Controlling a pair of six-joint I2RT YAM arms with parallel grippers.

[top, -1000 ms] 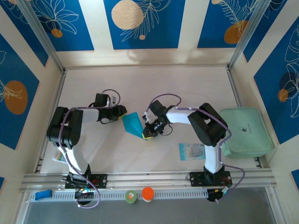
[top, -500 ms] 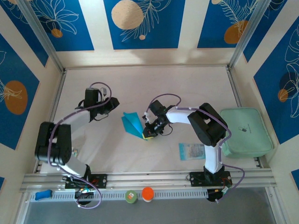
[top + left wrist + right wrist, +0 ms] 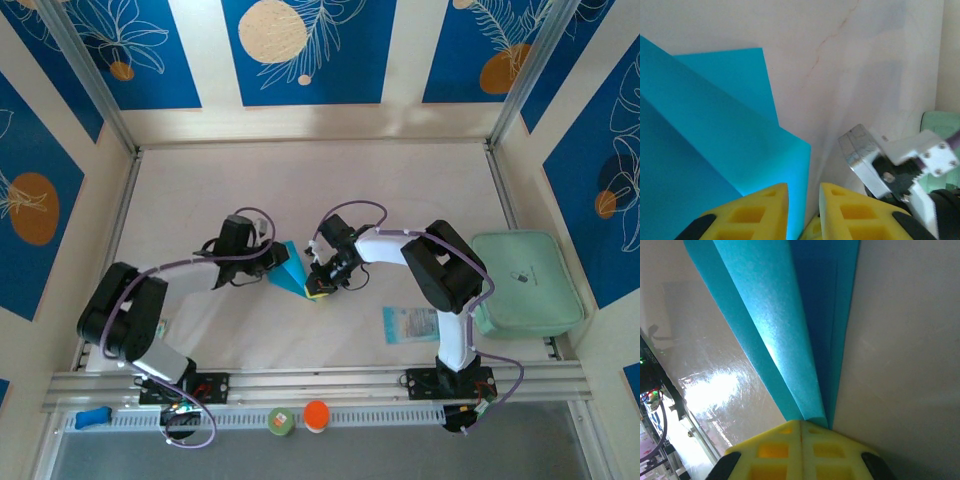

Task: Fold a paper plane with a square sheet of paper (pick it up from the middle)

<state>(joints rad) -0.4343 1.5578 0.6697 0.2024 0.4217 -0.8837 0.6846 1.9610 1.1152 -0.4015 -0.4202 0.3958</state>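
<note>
Left tool (image 3: 804,190) back — paper plane (image 3: 291,276) edge

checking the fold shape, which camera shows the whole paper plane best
Top external: the paper plane shows nearly its whole pointed outline there, though small. Left wrist catches a flat corner and edge up close. Right wrist catches the folded layers narrowing into the shut right gripper.

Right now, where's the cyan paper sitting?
Top view: the cyan paper lies on the table, just left of centre, between the two claws. The right claw pinches its near tip; the left claw sits at its left edge.
</note>
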